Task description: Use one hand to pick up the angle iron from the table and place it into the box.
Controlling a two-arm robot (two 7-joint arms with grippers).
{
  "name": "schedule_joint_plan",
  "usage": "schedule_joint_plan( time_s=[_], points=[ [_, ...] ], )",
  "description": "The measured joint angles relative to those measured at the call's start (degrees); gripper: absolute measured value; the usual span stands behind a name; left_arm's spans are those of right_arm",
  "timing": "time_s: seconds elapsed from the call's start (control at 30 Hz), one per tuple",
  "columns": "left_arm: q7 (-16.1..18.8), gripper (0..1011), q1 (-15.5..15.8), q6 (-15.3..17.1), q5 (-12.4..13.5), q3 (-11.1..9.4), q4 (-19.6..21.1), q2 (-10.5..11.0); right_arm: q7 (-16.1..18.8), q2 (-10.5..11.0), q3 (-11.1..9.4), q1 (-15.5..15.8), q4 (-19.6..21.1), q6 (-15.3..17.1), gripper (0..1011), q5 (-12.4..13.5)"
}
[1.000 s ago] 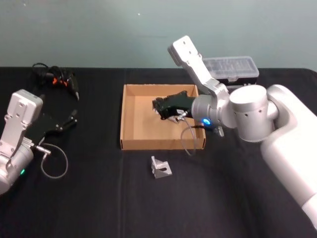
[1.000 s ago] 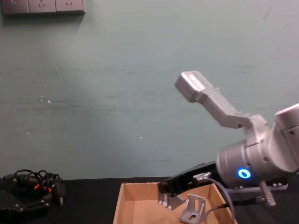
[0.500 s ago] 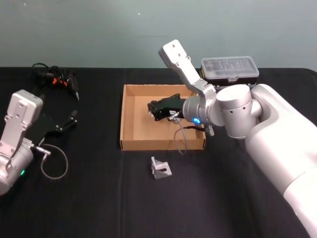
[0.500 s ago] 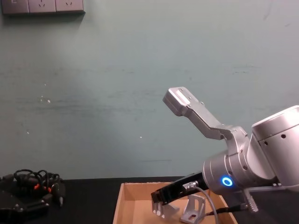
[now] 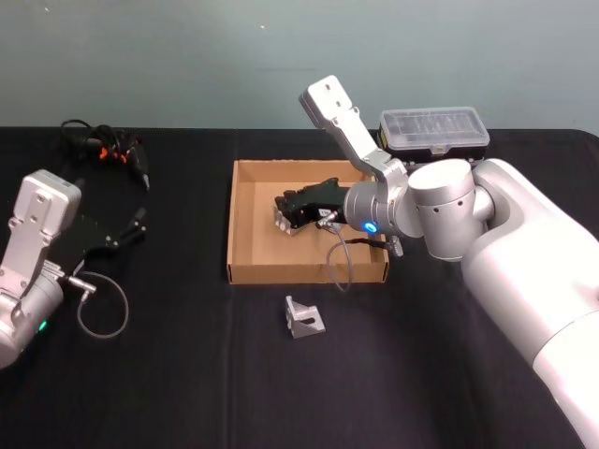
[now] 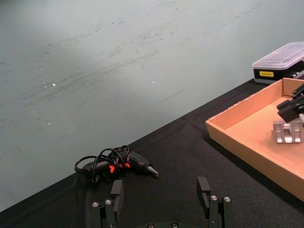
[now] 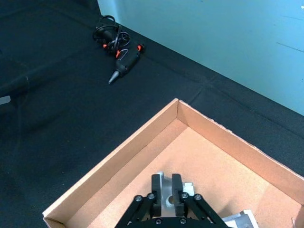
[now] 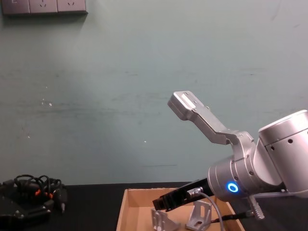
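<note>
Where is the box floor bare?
Bare floor lies along the box's left wall and front-left corner. Middle and right are crowded: the right gripper has just let go of a bracket there, beside a second bracket. Left gripper rests far left.

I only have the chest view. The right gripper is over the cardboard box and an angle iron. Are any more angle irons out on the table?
Observer: Yes. The head view shows a loose angle iron on the table, just in front of the box.
Operator: Where's the left arm?
Observer: The left gripper is open, far left over the table, holding nothing.
Operator: Is the right one gripping?
Observer: In the right wrist view, the right gripper has just let go of the angle iron.
</note>
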State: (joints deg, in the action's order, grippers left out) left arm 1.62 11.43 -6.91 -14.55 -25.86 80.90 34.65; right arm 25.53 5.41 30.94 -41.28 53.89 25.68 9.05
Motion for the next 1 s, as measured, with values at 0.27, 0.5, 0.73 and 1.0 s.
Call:
schedule_joint_plan(
  time_s=[0.27, 0.5, 0.73, 1.0],
  points=[
    [0.0, 1011, 0.0, 0.0, 0.0, 0.0, 0.0, 0.0, -0.14, 0.04, 0.05, 0.08, 0.2, 0.1, 354, 0.0],
    [0.0, 1011, 0.0, 0.0, 0.0, 0.0, 0.0, 0.0, -0.22, 0.08, 0.07, 0.12, 0.3, 0.14, 595, 0.0],
    [0.0, 1011, 0.0, 0.0, 0.0, 0.0, 0.0, 0.0, -0.25, 0.11, 0.07, 0.15, 0.34, 0.17, 809, 0.0],
    [0.0, 1011, 0.0, 0.0, 0.0, 0.0, 0.0, 0.0, -0.24, 2.48, -0.65, 3.49, 7.4, 1.91, 1003, 0.39]
  ],
)
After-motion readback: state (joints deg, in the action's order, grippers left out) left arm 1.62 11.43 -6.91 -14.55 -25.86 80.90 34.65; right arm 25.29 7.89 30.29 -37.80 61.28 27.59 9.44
